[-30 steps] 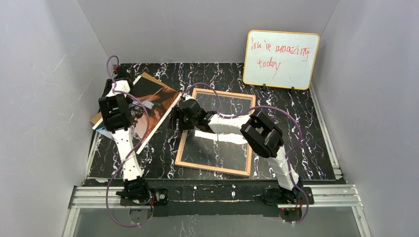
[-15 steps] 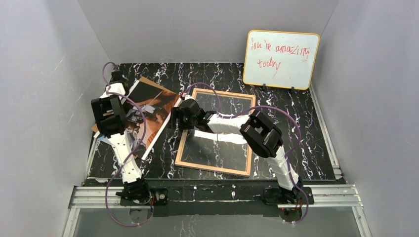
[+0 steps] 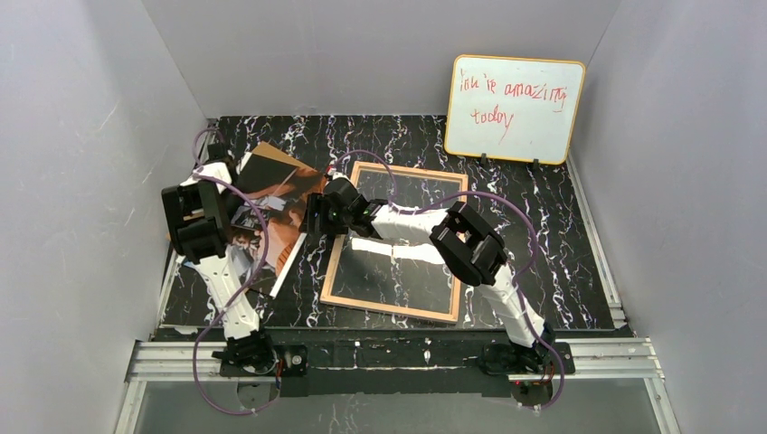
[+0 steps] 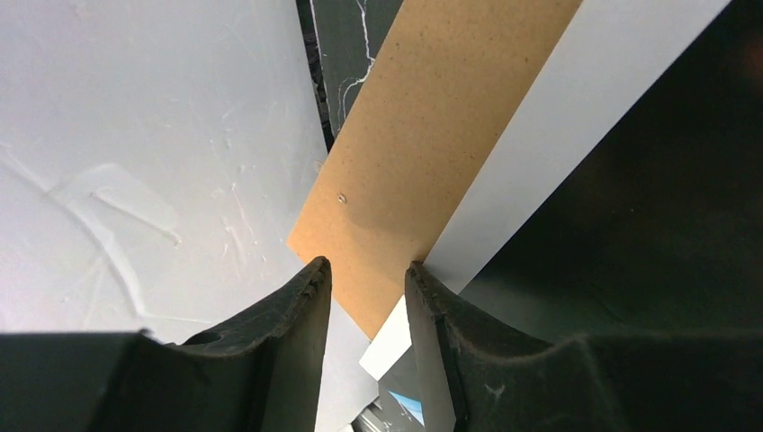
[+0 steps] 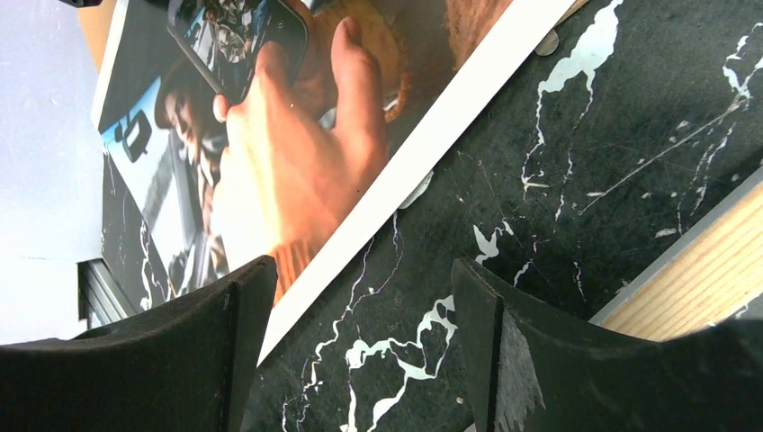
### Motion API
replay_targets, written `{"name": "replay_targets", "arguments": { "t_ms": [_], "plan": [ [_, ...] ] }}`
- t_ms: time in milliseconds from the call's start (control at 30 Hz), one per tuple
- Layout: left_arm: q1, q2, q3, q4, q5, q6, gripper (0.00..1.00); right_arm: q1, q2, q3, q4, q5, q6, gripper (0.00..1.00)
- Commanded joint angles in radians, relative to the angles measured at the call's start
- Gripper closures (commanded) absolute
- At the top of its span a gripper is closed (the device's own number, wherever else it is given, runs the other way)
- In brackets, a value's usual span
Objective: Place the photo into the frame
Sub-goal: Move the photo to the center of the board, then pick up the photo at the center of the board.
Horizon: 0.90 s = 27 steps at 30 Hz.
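Left arm (image 3: 226,280), right arm (image 3: 511,303), white links, black joints, looping purple cables (image 3: 493,195), matte black hand fingers (image 5: 180,360)

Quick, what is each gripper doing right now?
Left gripper: narrowly open over the backing board corner, clamping nothing visible.
Right gripper: wide open, empty, over the photo edge.

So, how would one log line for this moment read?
left gripper: open, at backing board corner | right gripper: open, empty, between photo and frame | photo: not yet in frame
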Motion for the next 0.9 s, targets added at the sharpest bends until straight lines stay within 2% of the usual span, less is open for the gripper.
{"name": "replay_targets", "arguments": {
  "t_ms": [0,167,267,433,567,867],
  "plan": [
    [0.017,0.049,-0.015,-0.186,0.302,-0.06,0.63,-0.004,0.051,0.024,-0.1,0.051,0.021,0.2],
    [0.019,0.066,0.227,-0.258,0.27,-0.04,0.62,-0.014,0.055,0.014,-0.099,0.069,0.052,0.2],
    [0.024,0.101,0.291,-0.292,0.251,-0.027,0.62,-0.018,0.067,0.021,-0.099,0.035,0.087,0.2],
    [0.029,0.077,0.131,-0.171,0.193,0.001,0.63,-0.018,0.066,0.026,-0.107,-0.043,0.136,0.2],
    [0.031,0.073,0.041,-0.138,0.188,0.014,0.63,-0.016,0.069,0.019,-0.093,-0.105,0.199,0.21],
    [0.031,0.068,-0.046,-0.14,0.246,0.034,0.64,-0.009,0.122,0.033,-0.022,-0.178,0.302,0.23]
  ]
}}
